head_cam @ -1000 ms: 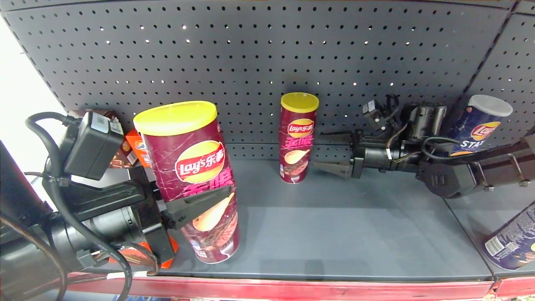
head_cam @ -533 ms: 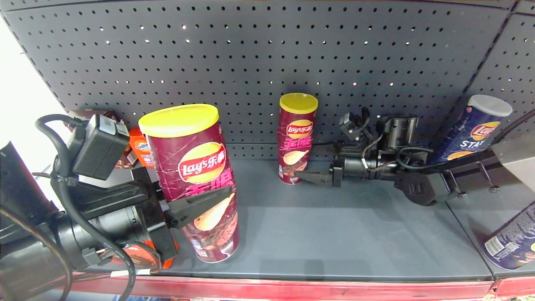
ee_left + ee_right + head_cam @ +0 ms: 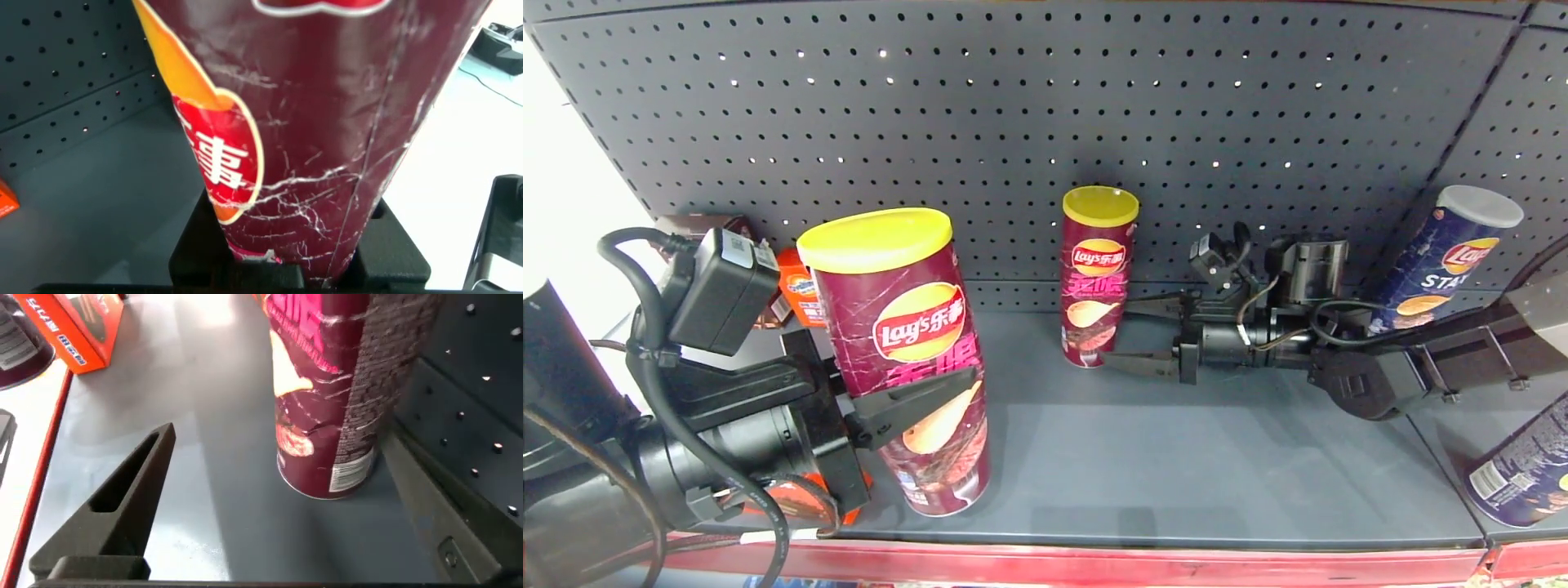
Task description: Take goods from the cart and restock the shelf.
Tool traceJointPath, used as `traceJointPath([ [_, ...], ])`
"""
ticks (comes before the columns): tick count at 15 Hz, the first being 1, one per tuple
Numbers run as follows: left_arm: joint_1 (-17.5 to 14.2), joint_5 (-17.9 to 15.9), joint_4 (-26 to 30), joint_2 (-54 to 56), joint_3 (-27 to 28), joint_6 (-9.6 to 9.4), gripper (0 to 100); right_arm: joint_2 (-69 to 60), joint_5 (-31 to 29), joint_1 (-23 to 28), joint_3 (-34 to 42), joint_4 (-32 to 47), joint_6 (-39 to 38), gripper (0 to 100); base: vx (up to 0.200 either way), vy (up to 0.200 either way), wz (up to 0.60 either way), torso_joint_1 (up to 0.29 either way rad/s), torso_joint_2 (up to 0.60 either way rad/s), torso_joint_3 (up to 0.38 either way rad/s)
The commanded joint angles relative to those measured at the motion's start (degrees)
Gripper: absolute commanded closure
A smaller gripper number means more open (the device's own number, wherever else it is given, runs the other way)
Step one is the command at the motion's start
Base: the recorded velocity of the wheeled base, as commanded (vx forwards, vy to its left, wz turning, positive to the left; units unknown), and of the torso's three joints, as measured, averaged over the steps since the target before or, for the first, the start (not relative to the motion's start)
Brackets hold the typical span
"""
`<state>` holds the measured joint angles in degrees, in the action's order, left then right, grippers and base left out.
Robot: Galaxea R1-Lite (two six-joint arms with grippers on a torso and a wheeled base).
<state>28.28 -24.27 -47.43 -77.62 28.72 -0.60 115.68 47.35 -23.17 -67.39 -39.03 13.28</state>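
On grey shelf (image 3: 1176, 457), before pegboard (image 3: 1045, 122): near can (image 3: 898, 351) upright at front edge, clamped in left gripper (image 3: 923, 392). Right gripper (image 3: 1119, 333) spread wide around far can (image 3: 1094, 278) by the back wall, seemingly without contact.

The right claw (image 3: 278, 439) is spread wide over the grey shelf (image 3: 204, 506). A maroon chip can (image 3: 335, 416) stands upright between its dark fingers (image 3: 122, 498), its base just beside the finger that runs along the pegboard wall (image 3: 482, 400). Beyond the other finger, an orange box (image 3: 73, 331) lies on the shelf
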Motion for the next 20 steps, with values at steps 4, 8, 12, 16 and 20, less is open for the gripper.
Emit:
traceJointPath([
  [4, 0.0, 0.0, 0.0, -0.1, -0.2, -0.02, 100, 3.2, -1.0, -0.2, -5.2, -0.1, -0.2, 0, 0.000, 0.000, 0.00, 0.000, 0.00, 0.000],
  [8, 0.0, 0.0, 0.0, -1.0, 0.4, -0.02, 100, 6.3, -1.1, -1.9, -9.2, -0.1, -0.7, 0, 0.000, 0.000, 0.00, 0.000, 0.00, 0.000],
  [12, 0.0, 0.1, 0.0, -0.9, -0.2, -0.02, 100, 9.7, -3.5, -3.9, -14.6, -0.1, -2.9, 0, 0.000, 0.000, 0.00, 0.000, 0.00, 0.000],
  [16, 0.0, 0.2, 0.1, -0.6, -0.5, -0.02, 100, 10.4, -3.5, -3.8, -14.4, -2.8, -4.2, 100, 0.000, 0.000, 0.00, 0.000, 0.00, 0.000],
  [20, 0.0, 0.2, 0.0, -0.7, -0.4, -0.02, 100, 8.5, -3.4, -3.6, -12.8, -3.0, -4.3, 100, 0.000, 0.000, 0.00, 0.000, 0.00, 0.000],
])
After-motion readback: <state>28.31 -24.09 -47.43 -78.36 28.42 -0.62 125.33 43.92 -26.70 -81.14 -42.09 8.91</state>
